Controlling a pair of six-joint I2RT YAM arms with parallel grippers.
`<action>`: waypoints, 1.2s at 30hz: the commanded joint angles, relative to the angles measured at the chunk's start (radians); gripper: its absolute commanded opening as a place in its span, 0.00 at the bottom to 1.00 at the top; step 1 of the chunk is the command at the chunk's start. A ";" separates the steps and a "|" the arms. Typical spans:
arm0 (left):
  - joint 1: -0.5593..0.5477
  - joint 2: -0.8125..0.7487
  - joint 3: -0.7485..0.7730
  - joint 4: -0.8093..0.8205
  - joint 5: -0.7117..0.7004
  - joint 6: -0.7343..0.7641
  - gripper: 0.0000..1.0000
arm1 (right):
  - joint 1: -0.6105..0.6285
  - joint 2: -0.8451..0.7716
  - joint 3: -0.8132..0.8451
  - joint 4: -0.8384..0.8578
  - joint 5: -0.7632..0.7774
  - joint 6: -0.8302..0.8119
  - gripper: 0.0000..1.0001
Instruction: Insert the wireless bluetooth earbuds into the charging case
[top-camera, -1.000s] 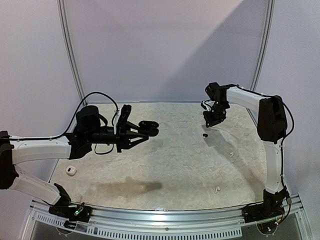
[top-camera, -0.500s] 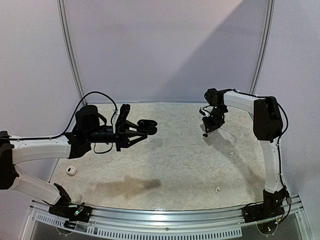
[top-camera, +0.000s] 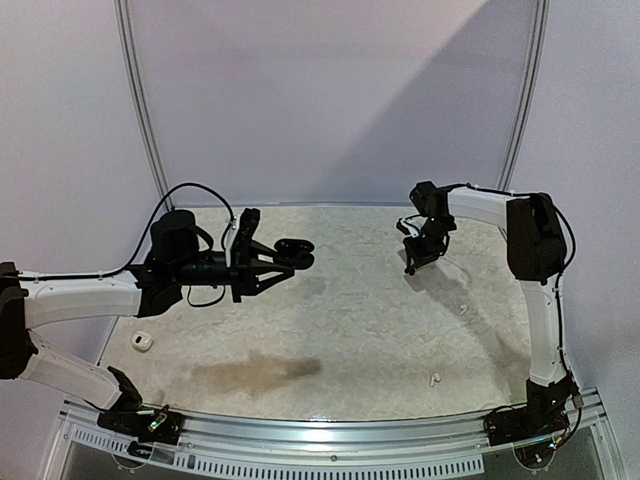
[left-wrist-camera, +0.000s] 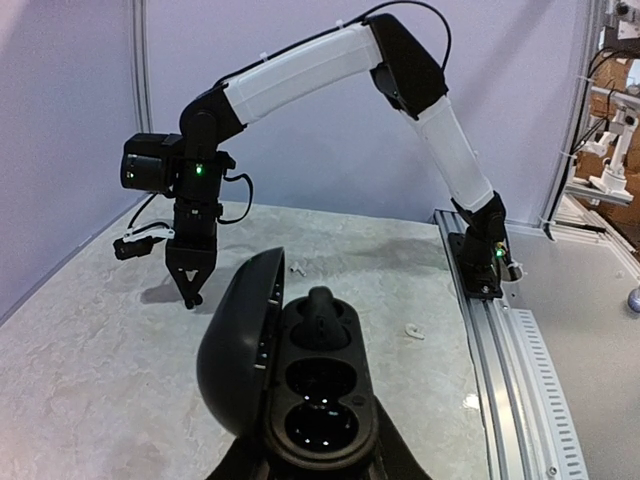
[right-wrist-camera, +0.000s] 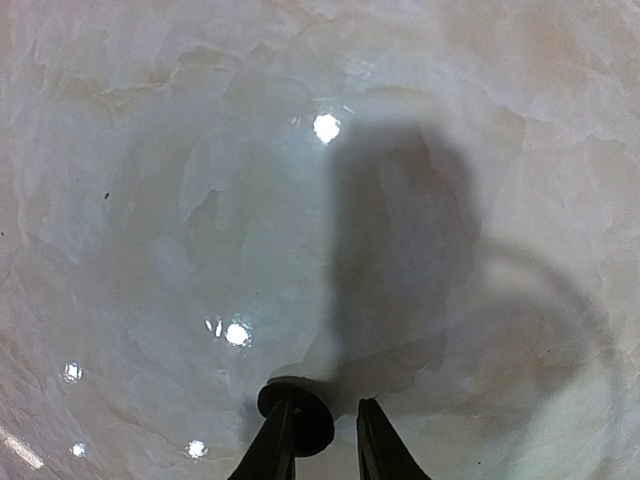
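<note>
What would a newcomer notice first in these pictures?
First, the open black charging case, held in the air by the left pincer, with one black bud standing in its far socket. Next, the right pincer, down at the far right of the table, its tips narrowly apart at a small black earbud.

A pale lilac wall (top-camera: 330, 90) curves behind the marbled cream surface (top-camera: 350, 320), framed by two thin white poles (top-camera: 140, 110). A diagonal shade line crosses the wall, which is brighter toward the upper left. Round glints (right-wrist-camera: 237, 333) of lamp light dot the glossy surface just ahead of the right hand (right-wrist-camera: 329, 408). A slotted metal rail (top-camera: 330, 435) edges the surface's near side.
</note>
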 joint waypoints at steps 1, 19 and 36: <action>0.011 -0.005 -0.013 0.001 -0.009 0.013 0.00 | -0.002 -0.008 -0.090 0.005 -0.050 0.028 0.21; 0.011 -0.013 -0.016 -0.014 -0.003 0.052 0.00 | 0.006 -0.089 -0.195 0.089 -0.123 0.087 0.00; 0.011 -0.018 -0.018 0.000 0.035 0.109 0.00 | 0.098 -0.377 -0.220 0.168 -0.088 0.035 0.00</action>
